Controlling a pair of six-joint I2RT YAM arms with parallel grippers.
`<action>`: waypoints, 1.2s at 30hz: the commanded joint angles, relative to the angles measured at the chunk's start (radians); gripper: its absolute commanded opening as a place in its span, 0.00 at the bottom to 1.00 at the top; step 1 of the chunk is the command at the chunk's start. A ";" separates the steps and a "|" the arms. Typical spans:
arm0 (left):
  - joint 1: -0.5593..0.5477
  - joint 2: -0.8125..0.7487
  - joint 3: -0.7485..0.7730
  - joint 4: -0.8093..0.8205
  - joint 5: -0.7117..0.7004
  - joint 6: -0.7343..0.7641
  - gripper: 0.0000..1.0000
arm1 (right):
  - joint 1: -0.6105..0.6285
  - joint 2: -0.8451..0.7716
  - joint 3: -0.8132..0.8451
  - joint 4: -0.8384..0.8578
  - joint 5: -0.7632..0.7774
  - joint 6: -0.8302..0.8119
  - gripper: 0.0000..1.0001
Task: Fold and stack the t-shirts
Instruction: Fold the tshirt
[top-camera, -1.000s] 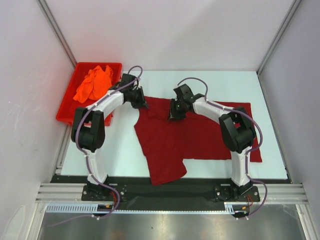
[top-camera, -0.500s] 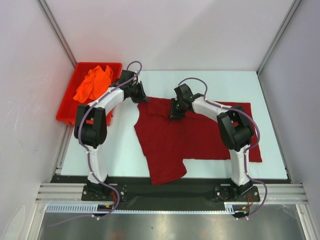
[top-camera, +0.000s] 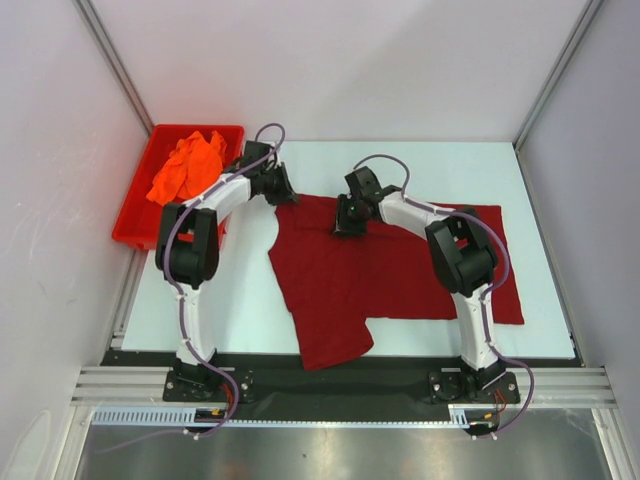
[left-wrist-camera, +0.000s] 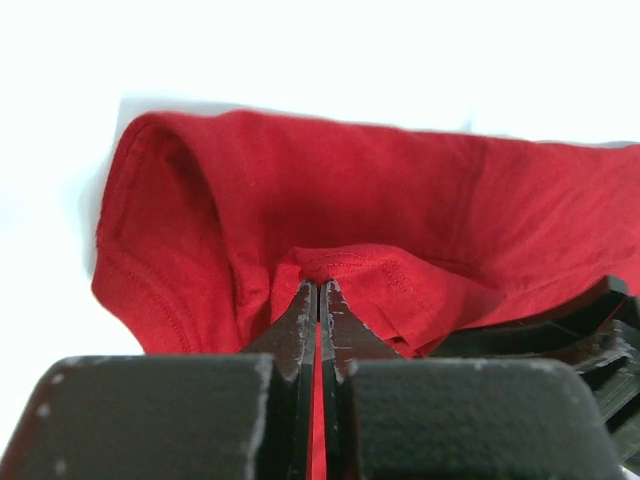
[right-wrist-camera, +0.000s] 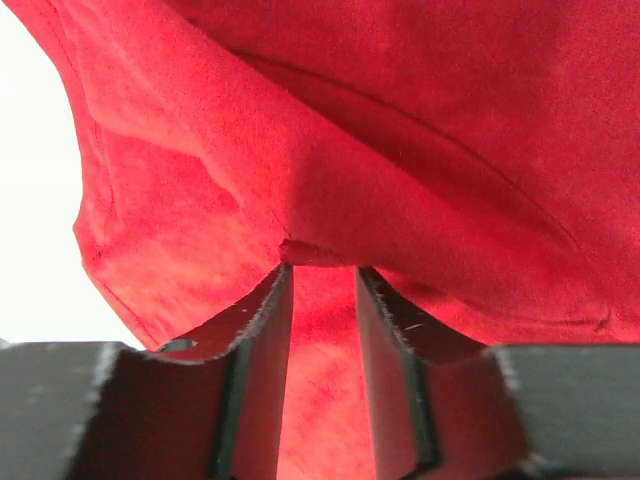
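**At the tabletop's far edge: both grippers on the maroon t-shirt**

From above, each wrist hid its own fingertips, and both wrist views cropped the maroon t-shirt (top-camera: 400, 270), which lay spread from the tabletop's (top-camera: 240, 290) centre to its right edge. The left arm reached forward, its wrist turned rightward. The left gripper (left-wrist-camera: 319, 290) was clamped on a hem fold at the shirt's far-left corner. The right arm bent leftward, and the right gripper (right-wrist-camera: 322, 275) pressed on a fold inside the far hem, jaws parted astride a cloth ridge. The orange t-shirt (top-camera: 185, 165) lay crumpled in the red bin (top-camera: 135, 225) at the far-left corner.
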 joint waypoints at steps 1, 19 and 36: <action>0.014 0.016 0.073 0.047 0.033 -0.007 0.00 | -0.005 0.023 0.061 0.019 0.017 0.015 0.38; 0.016 0.016 0.051 0.065 0.045 -0.015 0.00 | -0.011 -0.009 0.089 -0.018 0.056 -0.004 0.39; 0.016 0.015 0.028 0.091 0.051 -0.035 0.00 | 0.006 -0.011 0.046 -0.041 0.126 0.017 0.24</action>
